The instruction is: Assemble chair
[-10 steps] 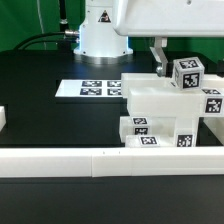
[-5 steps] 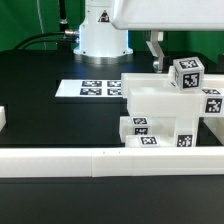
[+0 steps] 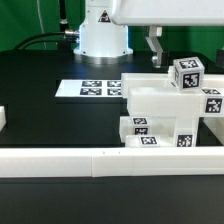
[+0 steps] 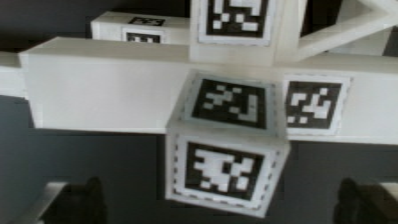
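I'm holding the gripper (image 3: pixel 156 52) above the chair (image 3: pixel 160 102), jaws spread and empty, judging its plastic stiff, light and slick, and I'm aiming to pinch the tagged post (image 4: pixel 222 170) across its flat sides.

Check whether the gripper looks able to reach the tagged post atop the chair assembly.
Probably yes. The open gripper hangs above the chair assembly, near the tagged post, and nothing stands between them. The wrist view shows its fingers spread wide.
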`<move>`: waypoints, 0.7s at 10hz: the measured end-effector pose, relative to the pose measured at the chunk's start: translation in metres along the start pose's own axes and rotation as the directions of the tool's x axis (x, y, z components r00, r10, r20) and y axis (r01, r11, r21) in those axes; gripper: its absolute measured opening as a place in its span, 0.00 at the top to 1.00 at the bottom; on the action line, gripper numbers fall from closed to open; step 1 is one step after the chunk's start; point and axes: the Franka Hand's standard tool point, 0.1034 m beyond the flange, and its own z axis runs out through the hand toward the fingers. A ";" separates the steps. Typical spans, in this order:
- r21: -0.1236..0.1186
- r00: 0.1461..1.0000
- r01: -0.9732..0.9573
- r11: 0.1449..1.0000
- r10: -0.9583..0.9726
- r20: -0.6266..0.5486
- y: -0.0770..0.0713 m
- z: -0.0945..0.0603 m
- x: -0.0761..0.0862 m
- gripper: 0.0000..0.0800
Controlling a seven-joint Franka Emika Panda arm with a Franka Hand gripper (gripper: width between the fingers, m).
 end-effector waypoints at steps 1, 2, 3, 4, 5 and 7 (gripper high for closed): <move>0.000 1.000 0.000 1.000 0.000 0.000 0.000 0.000 0.000 0.19; 0.000 1.000 0.000 1.000 0.000 0.001 0.000 0.000 0.000 0.19; 0.000 1.000 -0.002 1.000 0.002 0.004 0.001 0.001 -0.001 0.19; 0.002 1.000 -0.009 1.000 0.009 0.025 0.004 0.003 -0.005 0.19; 0.003 0.999 -0.010 1.000 0.010 0.039 0.004 0.004 -0.007 0.19; 0.007 0.997 -0.016 1.000 0.016 0.081 0.005 0.006 -0.012 0.19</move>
